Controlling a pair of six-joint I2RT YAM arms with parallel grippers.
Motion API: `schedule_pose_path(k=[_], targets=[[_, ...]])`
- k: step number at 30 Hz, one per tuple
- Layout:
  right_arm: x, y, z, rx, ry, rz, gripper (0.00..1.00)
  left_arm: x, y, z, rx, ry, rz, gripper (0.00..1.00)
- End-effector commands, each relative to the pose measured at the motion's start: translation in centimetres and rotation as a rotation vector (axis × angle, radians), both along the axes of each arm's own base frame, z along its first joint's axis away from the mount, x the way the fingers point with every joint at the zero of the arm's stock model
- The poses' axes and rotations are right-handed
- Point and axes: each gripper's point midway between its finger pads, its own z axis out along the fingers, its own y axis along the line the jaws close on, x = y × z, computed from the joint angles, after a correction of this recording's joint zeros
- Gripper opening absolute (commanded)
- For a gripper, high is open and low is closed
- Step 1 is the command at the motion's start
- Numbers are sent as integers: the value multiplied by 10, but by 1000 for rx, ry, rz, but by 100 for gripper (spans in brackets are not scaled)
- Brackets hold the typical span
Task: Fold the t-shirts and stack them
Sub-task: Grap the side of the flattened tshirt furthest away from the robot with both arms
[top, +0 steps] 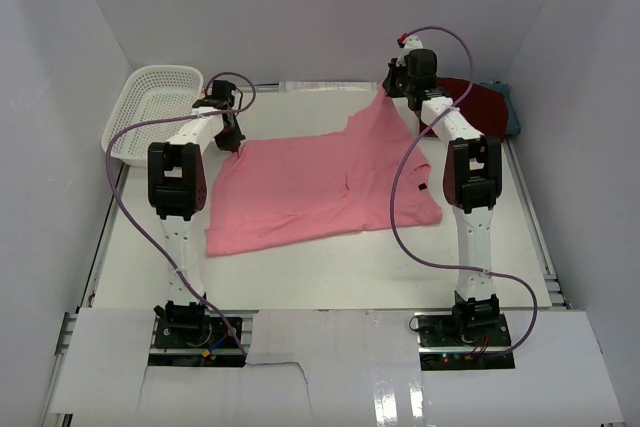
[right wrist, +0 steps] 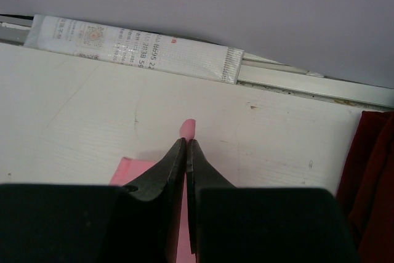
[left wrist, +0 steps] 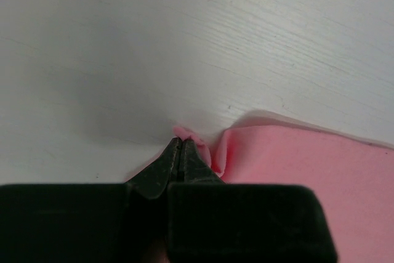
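pink t-shirt (top: 300, 192) pinched in left gripper (left wrist: 180, 144), right gripper (right wrist: 186, 142).

Bare table (left wrist: 184, 41) lies ahead of the left gripper (left wrist: 180, 146), a basket (top: 150, 112) off to its left; a dark red shirt (right wrist: 369, 170) lies just right of the right gripper (right wrist: 186, 143).

We see only a sliver of the teal-grey shirt (top: 513, 112) behind the dark red shirt (top: 485, 102), itself partly covered by the right arm (top: 465, 147). Jaws pressed together hide the pink shirt (top: 300, 192)'s pinched edges from us, and the white strip (right wrist: 135, 47)'s print is too small to read.
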Motion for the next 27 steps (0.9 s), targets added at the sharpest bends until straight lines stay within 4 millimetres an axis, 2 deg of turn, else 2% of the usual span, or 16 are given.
schedule_pose_path(k=[1, 9, 14, 20, 27], targets=[[-1, -3, 32, -8, -75, 21, 8, -1, 15, 51, 48, -80, 30, 0], [-12, -5, 27, -23, -55, 27, 8, -9, 35, 67, 135, -95, 101, 0], [-18, -5, 22, -23, -40, 37, 8, -13, 40, 83, 158, -125, 122, 0], [-22, -5, 31, -27, -61, 50, 8, -21, 43, 84, 168, -118, 134, 0], [-33, -7, 50, -23, -105, 57, 8, -28, 46, 86, 175, -119, 149, 0]])
